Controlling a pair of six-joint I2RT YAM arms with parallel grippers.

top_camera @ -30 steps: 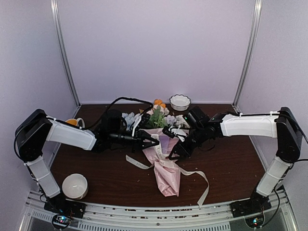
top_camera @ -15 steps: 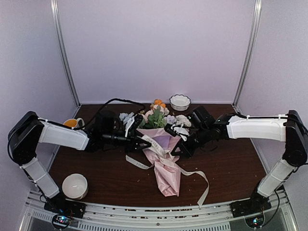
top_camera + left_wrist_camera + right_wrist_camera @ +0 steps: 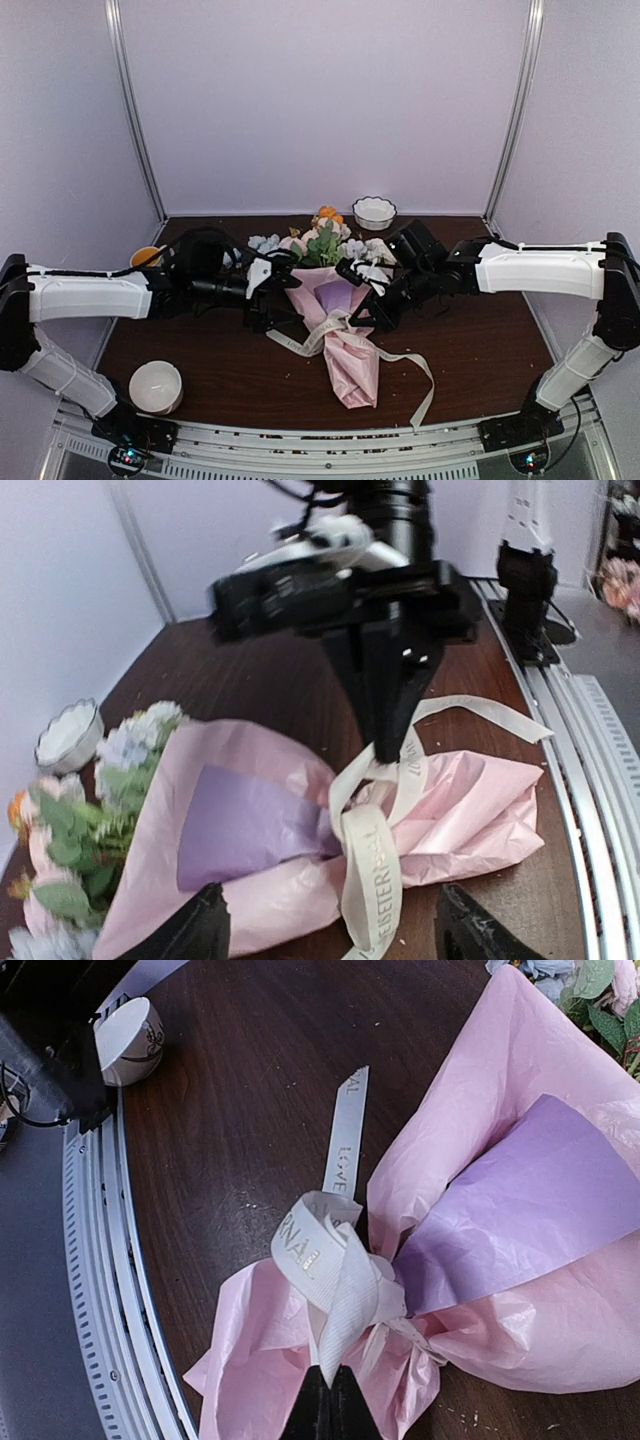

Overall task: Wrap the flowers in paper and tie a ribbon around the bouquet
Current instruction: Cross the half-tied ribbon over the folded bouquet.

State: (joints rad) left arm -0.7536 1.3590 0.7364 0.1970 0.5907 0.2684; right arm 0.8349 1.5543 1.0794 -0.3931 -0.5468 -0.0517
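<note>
The bouquet lies on the brown table, a pink-lilac paper (image 3: 352, 368) cone with the flowers (image 3: 325, 240) at its far end. The cream ribbon (image 3: 335, 326) is looped round its waist, and its tails trail left and right over the table. My right gripper (image 3: 366, 318) is shut on a strand of ribbon (image 3: 322, 1252) at the knot, its tip (image 3: 331, 1402) just above the paper (image 3: 520, 1210). My left gripper (image 3: 283, 296) stands open to the left of the bouquet. Its fingers (image 3: 192, 932) are spread wide, nothing is between them, and the ribbon (image 3: 375, 875) and paper (image 3: 250, 825) lie ahead.
A plain white bowl (image 3: 155, 386) sits at the near left and a scalloped white bowl (image 3: 374, 211) at the back. An orange cup (image 3: 148, 255) is partly hidden behind my left arm. A metal rail (image 3: 300, 440) runs along the table's near edge.
My left gripper has opened, let go of the ribbon and drawn back to the left. My right gripper has shut on the ribbon. The ribbon now hangs loosely round the bouquet's waist.
</note>
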